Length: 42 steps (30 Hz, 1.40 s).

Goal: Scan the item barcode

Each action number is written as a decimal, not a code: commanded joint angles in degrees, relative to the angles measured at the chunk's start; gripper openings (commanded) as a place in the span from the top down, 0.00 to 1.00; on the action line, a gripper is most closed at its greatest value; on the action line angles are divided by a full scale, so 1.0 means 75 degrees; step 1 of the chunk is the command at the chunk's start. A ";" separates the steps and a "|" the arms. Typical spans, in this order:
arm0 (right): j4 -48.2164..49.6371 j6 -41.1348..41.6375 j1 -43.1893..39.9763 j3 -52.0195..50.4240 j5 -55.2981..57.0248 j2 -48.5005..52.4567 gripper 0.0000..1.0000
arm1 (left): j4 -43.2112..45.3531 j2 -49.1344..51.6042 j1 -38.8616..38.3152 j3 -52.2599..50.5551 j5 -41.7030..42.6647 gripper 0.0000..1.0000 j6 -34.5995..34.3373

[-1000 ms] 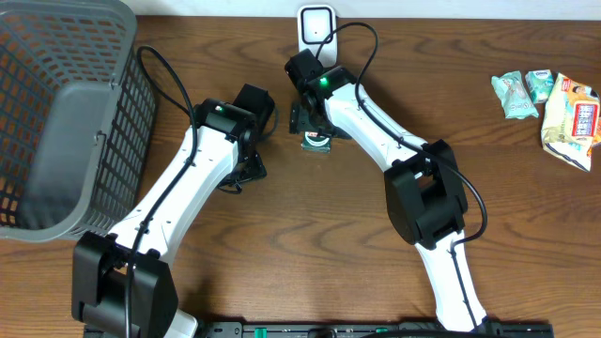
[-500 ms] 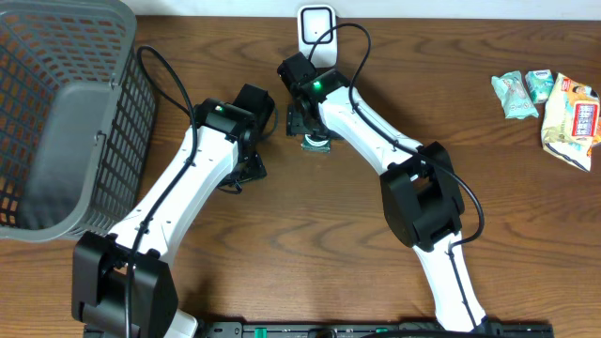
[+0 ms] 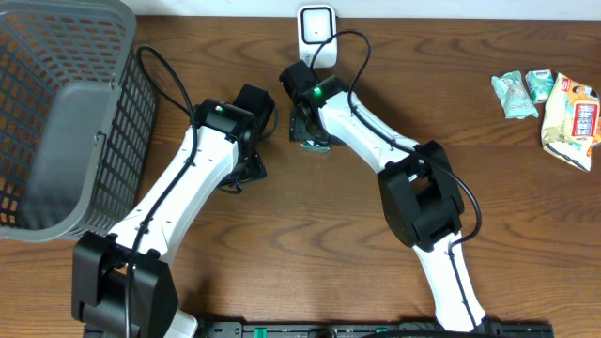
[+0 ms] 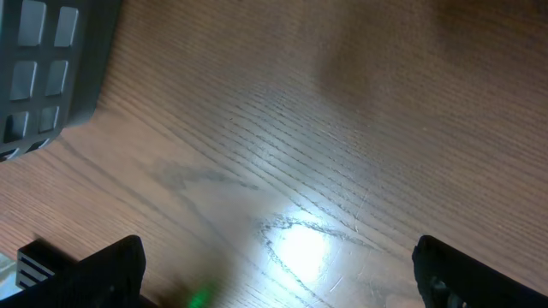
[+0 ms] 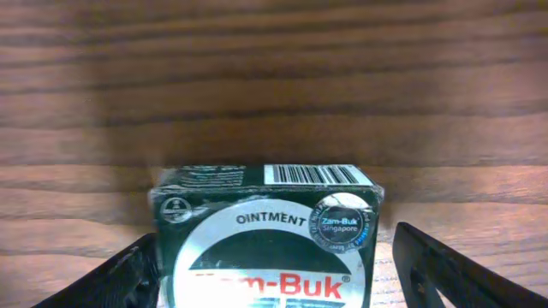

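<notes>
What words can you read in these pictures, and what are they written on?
"OINTMENT": top face of the green box.
"Zam-Buk": red letters on the same face, cut off below.
"Zam-Buk Singapore": round sticker on that face.
The barcode on the box's side: digits unreadable.
The snack packets: print too small to read.

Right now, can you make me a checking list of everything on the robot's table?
Surface: brown wooden table.
Job's things: green Zam-Buk ointment box, barcode showing on one edge; white scanner at the back edge.
Clutter: grey basket left; snack packets right.
Grippers: left gripper open over bare wood; right gripper open, straddling the box.
Cables: black cables loop along both arms.
Surroundings: nothing seen.
</notes>
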 commanded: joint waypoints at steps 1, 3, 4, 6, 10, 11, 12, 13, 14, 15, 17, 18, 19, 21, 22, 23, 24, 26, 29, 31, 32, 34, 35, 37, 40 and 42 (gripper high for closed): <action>0.0134 0.0073 -0.0020 -0.0152 -0.0102 -0.0032 0.21 | -0.0050 -0.0041 0.0023 -0.0041 -0.0125 0.02 -0.0067; 0.0207 0.0041 -0.0020 -0.0175 -0.0219 -0.0032 0.25 | -0.0052 -0.0041 0.0023 -0.0041 -0.0125 0.02 -0.0067; 0.0219 0.0035 -0.0020 -0.0175 -0.0219 -0.0029 0.28 | -0.0052 -0.0041 0.0023 -0.0041 -0.0125 0.02 -0.0064; 0.0216 0.0006 -0.0020 -0.0175 -0.0221 -0.0032 0.34 | -0.0052 -0.0041 0.0023 -0.0041 -0.0125 0.02 -0.0067; 0.0224 -0.0251 -0.0082 -0.0172 -0.0466 -0.0032 0.43 | -0.0052 -0.0041 0.0023 -0.0041 -0.0125 0.02 -0.0064; 0.0227 -0.0332 -0.0117 -0.0172 -0.0603 -0.0032 0.43 | -0.0052 -0.0041 0.0023 -0.0041 -0.0125 0.03 -0.0067; 0.0224 -0.0353 -0.0160 -0.0172 -0.0734 -0.0032 0.43 | -0.0052 -0.0041 0.0023 -0.0041 -0.0125 0.02 -0.0064; 0.0224 -0.0353 -0.0204 -0.0172 -0.0839 -0.0032 0.43 | -0.0050 -0.0041 0.0023 -0.0041 -0.0125 0.02 -0.0067; 0.0221 -0.0358 -0.0254 -0.0172 -0.0953 -0.0035 0.43 | -0.0052 -0.0041 0.0023 -0.0041 -0.0125 0.02 -0.0067; 0.0221 -0.0411 -0.0303 -0.0172 -0.1087 -0.0035 0.43 | -0.0052 -0.0041 0.0023 -0.0041 -0.0125 0.02 -0.0067; 0.0227 -0.0726 -0.0423 -0.0166 -0.1501 -0.0035 0.41 | -0.0050 -0.0041 0.0023 -0.0041 -0.0125 0.02 -0.0064; 0.0224 -0.0973 -0.0507 -0.0157 -0.1810 -0.0035 0.41 | -0.0052 -0.0041 0.0023 -0.0041 -0.0125 0.02 -0.0067; 0.0224 -0.1186 -0.0589 -0.0149 -0.2119 -0.0038 0.41 | -0.0052 -0.0041 0.0023 -0.0041 -0.0125 0.02 -0.0067; 0.0233 -0.1585 -0.0766 -0.0149 -0.2809 -0.0064 0.41 | -0.0052 -0.0041 0.0023 -0.0041 -0.0125 0.02 -0.0067; 0.0251 -0.1816 -0.0857 -0.0149 -0.3188 -0.0067 0.41 | -0.0050 -0.0041 0.0023 -0.0041 -0.0125 0.02 -0.0067; 0.0256 -0.2122 -0.0965 -0.0149 -0.3675 -0.0082 0.41 | -0.0052 -0.0041 0.0023 -0.0041 -0.0125 0.02 -0.0064; 0.0259 -0.2407 -0.1055 -0.0149 -0.4112 -0.0082 0.41 | -0.0050 -0.0041 0.0023 -0.0041 -0.0125 0.02 -0.0067; 0.0251 -0.3075 -0.1250 -0.0149 -0.5176 -0.0082 0.40 | -0.0052 -0.0041 0.0023 -0.0041 -0.0125 0.02 -0.0067; 0.0204 -0.4147 -0.1489 -0.0152 -0.6886 -0.0082 0.40 | -0.0052 -0.0041 0.0023 -0.0041 -0.0125 0.02 -0.0067; 0.0114 -0.4902 -0.1609 -0.0152 -0.7973 -0.0082 0.40 | -0.0052 -0.0041 0.0023 -0.0041 -0.0125 0.02 -0.0067; 0.0026 -0.5356 -0.1655 -0.0152 -0.8521 -0.0082 0.40 | -0.0052 -0.0041 0.0023 -0.0041 -0.0125 0.02 -0.0067; -0.0178 -0.6070 -0.1693 -0.0152 -0.9186 -0.0082 0.40 | -0.0052 -0.0041 0.0023 -0.0041 -0.0125 0.02 -0.0067; -0.0274 -0.6368 -0.1705 -0.0152 -0.9425 -0.0082 0.40 | -0.0052 -0.0041 0.0023 -0.0041 -0.0125 0.02 -0.0064; -0.0367 -0.6691 -0.1705 -0.0152 -0.9617 -0.0082 0.40 | -0.0052 -0.0041 0.0023 -0.0041 -0.0125 0.02 -0.0064; -0.0420 -0.6872 -0.1705 -0.0152 -0.9623 -0.0082 0.40 | -0.0052 -0.0041 0.0023 -0.0041 -0.0125 0.02 -0.0064; -0.0417 -0.6872 -0.1705 -0.0152 -0.9623 -0.0082 0.40 | -0.0052 -0.0041 0.0023 -0.0041 -0.0125 0.02 -0.0064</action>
